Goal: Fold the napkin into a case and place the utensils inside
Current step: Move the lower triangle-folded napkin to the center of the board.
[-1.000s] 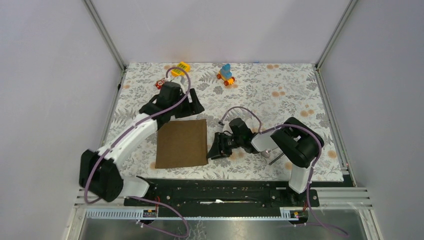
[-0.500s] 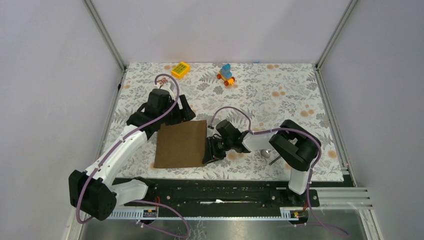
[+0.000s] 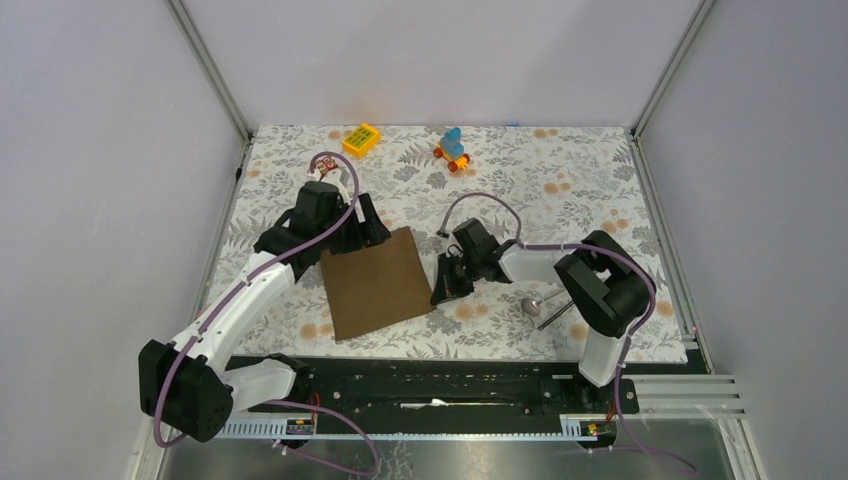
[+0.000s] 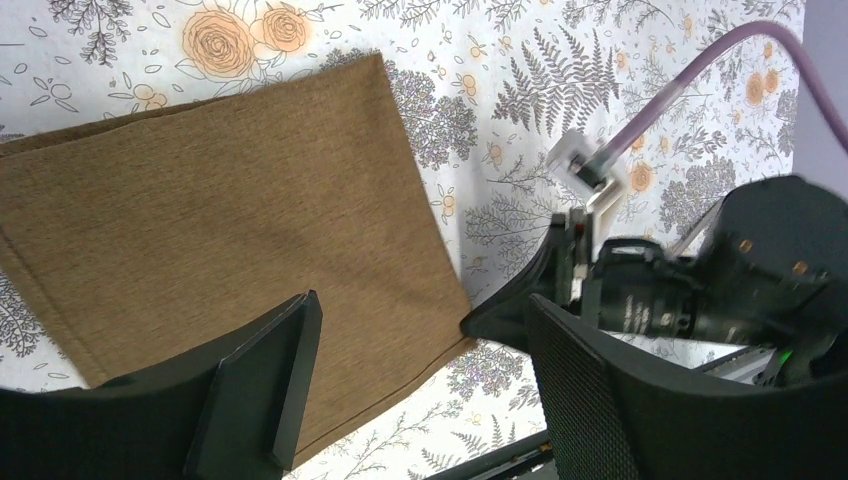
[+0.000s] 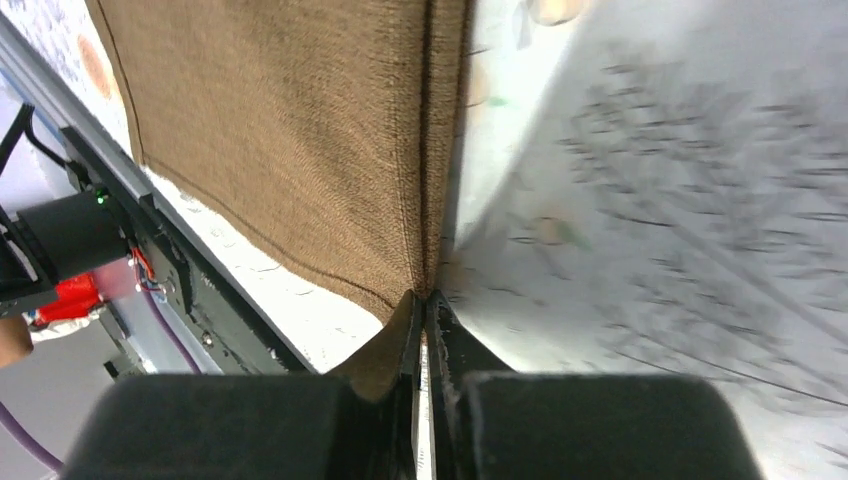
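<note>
The brown napkin [image 3: 375, 283] lies flat and skewed on the floral cloth, also filling the left wrist view [image 4: 220, 220] and the right wrist view [image 5: 290, 140]. My right gripper [image 3: 439, 296] is shut on the napkin's right corner, which shows pinched between the closed jaws [image 5: 425, 310]. My left gripper [image 3: 365, 237] hovers open over the napkin's far edge with nothing between its fingers [image 4: 420, 390]. The silver spoon [image 3: 530, 303] and the thin dark stick [image 3: 553, 313] lie on the cloth to the right, beside the right arm.
A yellow block [image 3: 361, 139] and a blue-and-orange wheeled toy [image 3: 452, 148] sit at the back of the table. A small red toy [image 3: 322, 163] lies behind the left wrist. Metal frame posts border the table's sides.
My right gripper has closed on the napkin's right corner and drawn it rightward, turning the napkin askew. The left arm has pulled back toward the left and now holds still.
</note>
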Controlling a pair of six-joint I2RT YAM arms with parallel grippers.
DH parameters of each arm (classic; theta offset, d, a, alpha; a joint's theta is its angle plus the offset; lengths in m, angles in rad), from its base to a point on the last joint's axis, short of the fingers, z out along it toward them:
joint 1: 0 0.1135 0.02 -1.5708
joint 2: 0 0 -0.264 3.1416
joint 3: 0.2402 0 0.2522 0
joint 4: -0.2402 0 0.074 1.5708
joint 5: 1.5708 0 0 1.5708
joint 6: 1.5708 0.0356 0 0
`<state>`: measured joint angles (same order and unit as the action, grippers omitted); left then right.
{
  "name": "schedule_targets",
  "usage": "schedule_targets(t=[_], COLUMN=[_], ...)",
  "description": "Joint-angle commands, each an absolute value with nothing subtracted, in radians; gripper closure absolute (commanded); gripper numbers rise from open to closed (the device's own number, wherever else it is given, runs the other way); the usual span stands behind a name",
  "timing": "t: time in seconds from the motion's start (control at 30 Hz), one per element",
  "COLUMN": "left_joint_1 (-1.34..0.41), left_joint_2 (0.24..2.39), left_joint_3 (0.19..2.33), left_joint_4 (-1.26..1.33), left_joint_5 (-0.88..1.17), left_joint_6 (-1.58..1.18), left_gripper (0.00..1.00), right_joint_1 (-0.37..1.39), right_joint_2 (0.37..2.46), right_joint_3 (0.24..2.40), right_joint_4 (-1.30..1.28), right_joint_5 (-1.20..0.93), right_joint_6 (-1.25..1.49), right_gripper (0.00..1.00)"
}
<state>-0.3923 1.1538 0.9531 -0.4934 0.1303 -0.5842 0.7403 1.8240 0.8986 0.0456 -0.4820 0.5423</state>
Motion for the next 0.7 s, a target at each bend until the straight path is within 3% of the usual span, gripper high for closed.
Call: schedule_targets(t=[0.0,0.13,0.3,0.43,0.67], left_joint_1=[-0.383,-0.382,-0.34,-0.204,-0.026], left_joint_2=[1.12,1.125,1.15,1.128,1.177], left_joint_3=[0.936,0.912,0.893,0.848,0.684], left_joint_4=[-0.443,-0.419,-0.421,-0.396,-0.15], left_joint_5=[0.141,0.151,0.151,0.244,0.491], left_joint_6=[-0.582,-0.594,-0.592,-0.603,-0.771], left_gripper=[0.2,0.2,0.18,0.16,0.23], right_joint_1=[0.636,0.615,0.616,0.615,0.615], right_joint_2=[1.827,1.805,1.741,1.687,1.796], right_joint_3=[0.847,0.868,0.944,1.014,1.239], right_joint_4=[-0.103,-0.142,-0.242,-0.292,-0.309], right_joint_5=[-0.385,-0.396,-0.343,-0.33,-0.361], right_joint_6=[0.394,0.348,0.319,0.319,0.37], right_gripper=[1.0,0.95,0.66,0.44,0.4])
